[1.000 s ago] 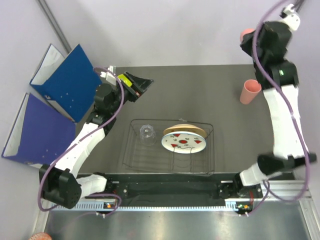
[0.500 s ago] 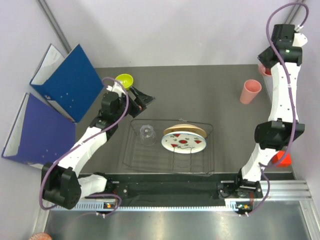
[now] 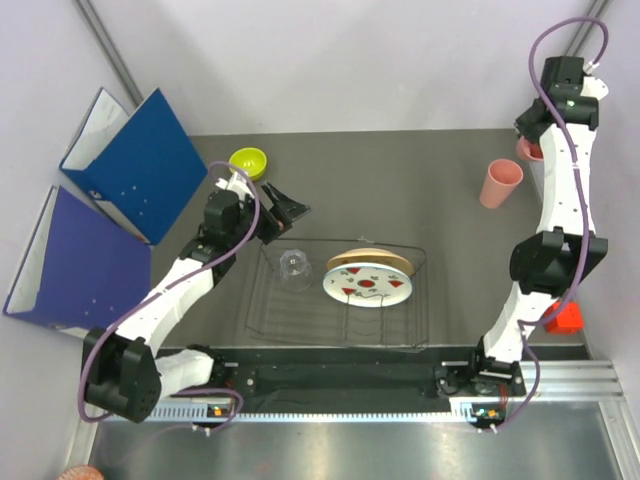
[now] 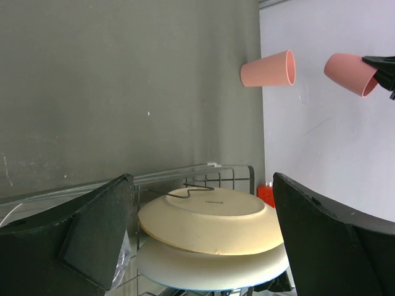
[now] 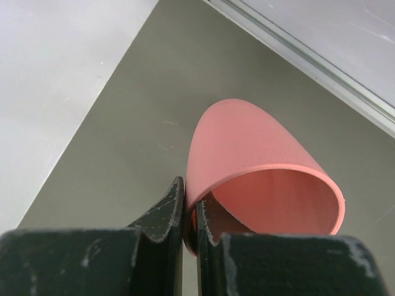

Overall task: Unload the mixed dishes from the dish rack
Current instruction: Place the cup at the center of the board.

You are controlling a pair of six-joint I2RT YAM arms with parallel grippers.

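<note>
The black wire dish rack (image 3: 270,300) holds a clear glass tumbler (image 3: 294,266), a tan plate (image 3: 368,259) and a white plate with red marks (image 3: 367,286). My left gripper (image 3: 285,210) is open and empty just behind the rack's left end. Its wrist view looks between its fingers (image 4: 92,234) at the tan plate (image 4: 210,219) above the white plate (image 4: 210,268). My right gripper (image 5: 191,197) is shut on the rim of a salmon-pink cup (image 5: 259,172), held above the far right of the table (image 3: 527,150). A second pink cup (image 3: 499,183) stands there. The lime-green bowl (image 3: 249,160) sits at the back left.
Two blue ring binders (image 3: 140,165) lean at the left edge of the table. A small orange-red block (image 3: 563,317) lies at the right edge by the right arm. The back wall is close behind the pink cups.
My left gripper has moved toward the rack. My right arm has brought its pink cup down toward the far right of the table.
</note>
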